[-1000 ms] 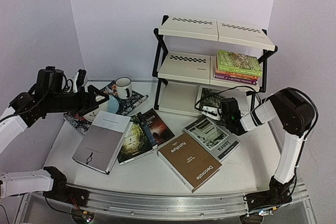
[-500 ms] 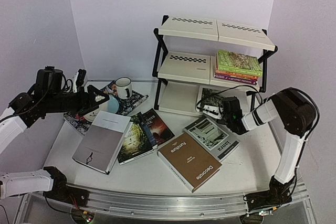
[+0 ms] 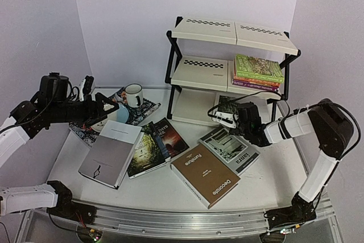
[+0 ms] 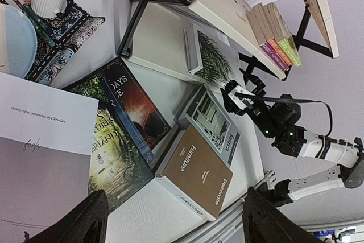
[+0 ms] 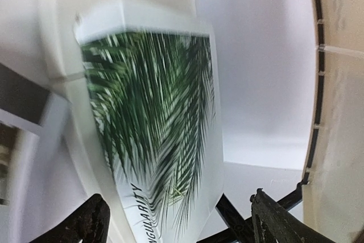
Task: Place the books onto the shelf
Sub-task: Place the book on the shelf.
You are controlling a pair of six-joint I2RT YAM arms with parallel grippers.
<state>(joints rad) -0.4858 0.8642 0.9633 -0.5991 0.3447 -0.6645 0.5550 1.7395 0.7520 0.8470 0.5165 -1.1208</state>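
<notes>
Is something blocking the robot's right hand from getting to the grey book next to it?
Nothing visible does. The right gripper hangs open at the bottom of the shelf, just in front of the palm-leaf book. The grey book lies flat right below it, with nothing on top of it.

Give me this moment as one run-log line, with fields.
right pincer: open, empty, facing palm-leaf book | book: flat on bottom tier of shelf | left pincer: open, empty
</notes>
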